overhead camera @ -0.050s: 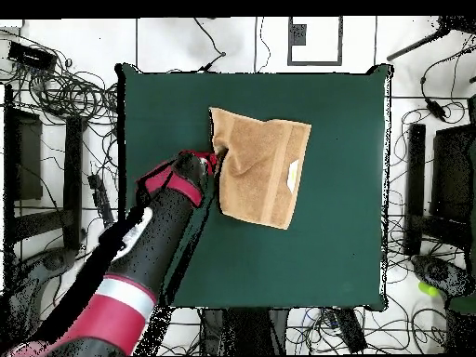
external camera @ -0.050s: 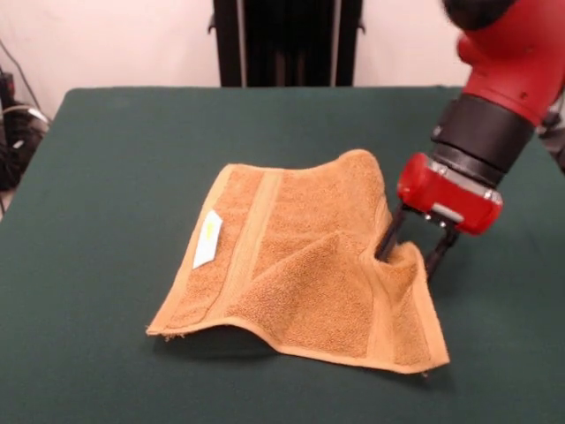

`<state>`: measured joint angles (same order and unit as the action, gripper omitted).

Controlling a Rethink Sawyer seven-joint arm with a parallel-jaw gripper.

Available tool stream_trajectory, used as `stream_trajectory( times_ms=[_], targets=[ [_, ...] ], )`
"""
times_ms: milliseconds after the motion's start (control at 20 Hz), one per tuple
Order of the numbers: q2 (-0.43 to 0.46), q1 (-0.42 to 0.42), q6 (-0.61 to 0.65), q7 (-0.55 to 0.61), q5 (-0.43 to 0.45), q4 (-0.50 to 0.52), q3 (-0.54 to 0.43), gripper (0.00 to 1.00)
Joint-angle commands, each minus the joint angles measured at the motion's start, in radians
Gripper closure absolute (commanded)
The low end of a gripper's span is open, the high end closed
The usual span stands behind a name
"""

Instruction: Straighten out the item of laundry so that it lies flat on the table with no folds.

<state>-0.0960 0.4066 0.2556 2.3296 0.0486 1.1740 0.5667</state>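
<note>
The claw (external camera @ -0.050s: 413,252) stood low at the towel's (external camera @ -0.050s: 300,265) edge, its two black fingers (external camera @ -0.050s: 389,237) apart and straddling a raised fold of cloth there. The orange-tan towel lay rumpled near the middle of the green surface (external camera @ -0.050s: 115,177), white label (external camera @ -0.050s: 208,238) facing up, one corner lifted.
</note>
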Motion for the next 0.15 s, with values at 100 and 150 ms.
stream_trajectory(
  times_ms=[100,150],
  targets=[
    [-0.246,-0.194,-0.070,0.156,-0.090,0.365,-0.349,0.00],
    [-0.265,-0.210,-0.062,0.160,-0.102,0.381,-0.366,0.00]
  ],
)
